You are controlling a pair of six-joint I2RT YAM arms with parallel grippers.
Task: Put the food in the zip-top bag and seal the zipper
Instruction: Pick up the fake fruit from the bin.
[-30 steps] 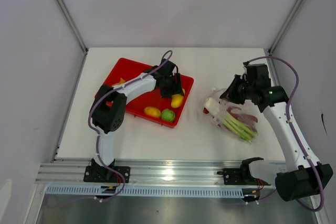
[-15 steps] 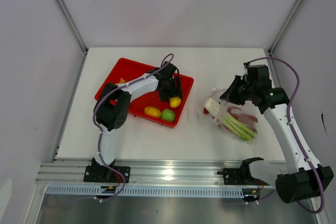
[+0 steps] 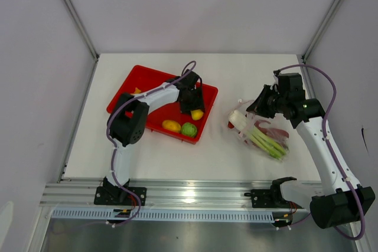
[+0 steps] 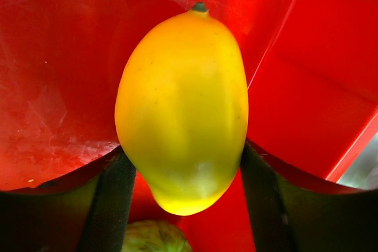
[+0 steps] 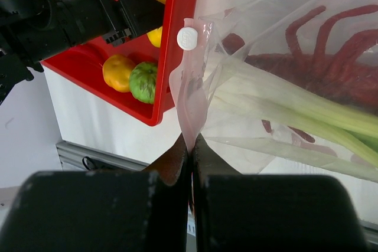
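My left gripper [image 3: 192, 102] is low in the red tray [image 3: 144, 84]. In the left wrist view its jaws [image 4: 183, 154] close on both sides of a yellow oval fruit [image 4: 183, 104], also seen from above [image 3: 197, 114]. A second yellow fruit [image 3: 171, 126] and a green round fruit [image 3: 189, 128] lie at the tray's near edge. An orange piece [image 3: 137, 91] sits at its left. My right gripper [image 3: 258, 103] is shut [image 5: 192, 141] on the pinkish zipper strip [image 5: 192, 107] of the zip-top bag [image 3: 263, 134]. The bag holds the leek [image 5: 283, 101] and a red, many-legged sea creature.
A white round slider tab [image 5: 188, 38] sits on the bag's mouth next to the tray's rim [image 5: 177, 45]. The tray stands left of the bag on the white table [image 3: 236, 69]. Metal rails run along the near edge [image 3: 195, 196].
My left gripper has come down and a little left around the yellow fruit, which shifted slightly with it. The right arm and the bag have stayed still.
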